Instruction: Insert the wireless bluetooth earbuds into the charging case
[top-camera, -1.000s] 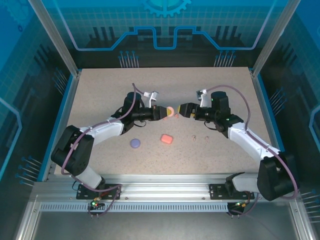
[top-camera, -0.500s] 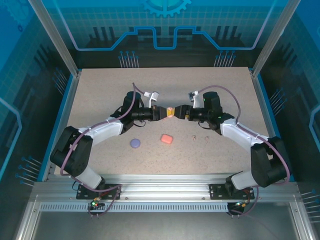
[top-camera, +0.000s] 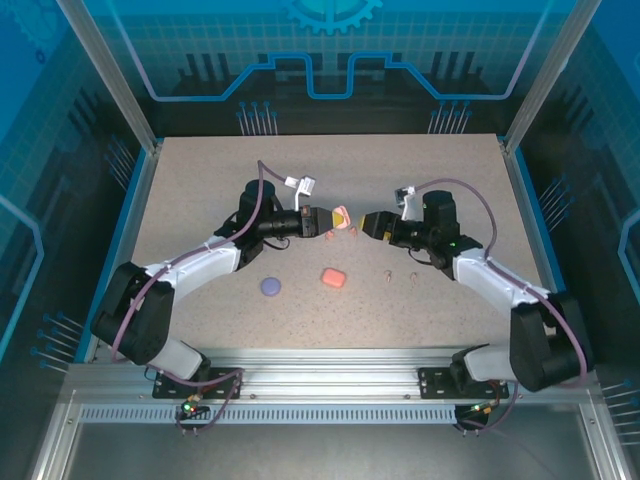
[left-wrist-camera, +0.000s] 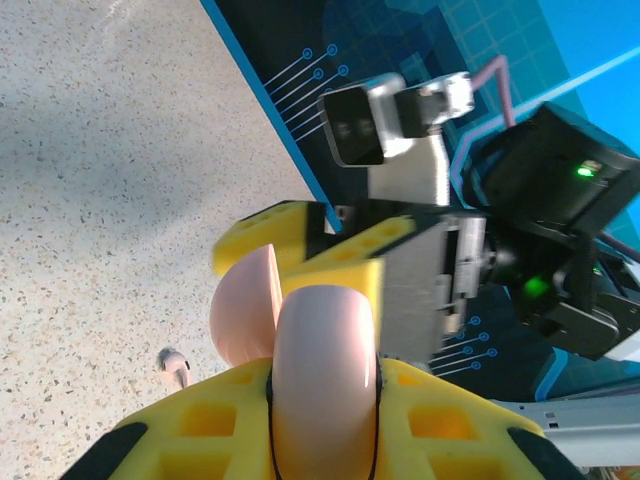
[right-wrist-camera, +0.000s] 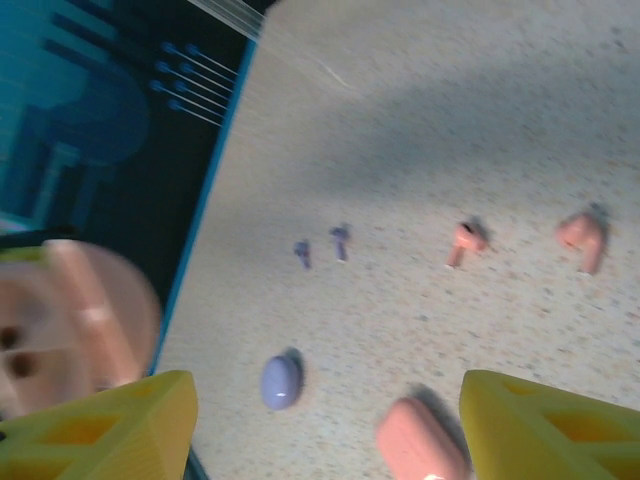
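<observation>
Top external caught the right hand (top-camera: 367, 224), open and empty, backing off the tan charging case (top-camera: 343, 217), now gripped lid-up by the left hand (top-camera: 332, 219), while earbuds (top-camera: 388, 272) lay on the counter (top-camera: 200, 190).

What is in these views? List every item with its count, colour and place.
Speckled beige table: 1, under everything.
Pale pink pebble-shaped plastic case: 1, open, held above mid-table.
Lavender pebble-shaped case: 1, on the table, near side.
Coral pebble-shaped case: 1, right of the lavender one.
Tiny lavender stemmed plastic earbuds: 2, together on the table.
Coral stemmed plastic earbuds: 2, on the table, behind the coral case.
White-and-black arms: 2, meeting mid-table.
Jaws: yellow; left shut on the pale case, right open, empty.
</observation>
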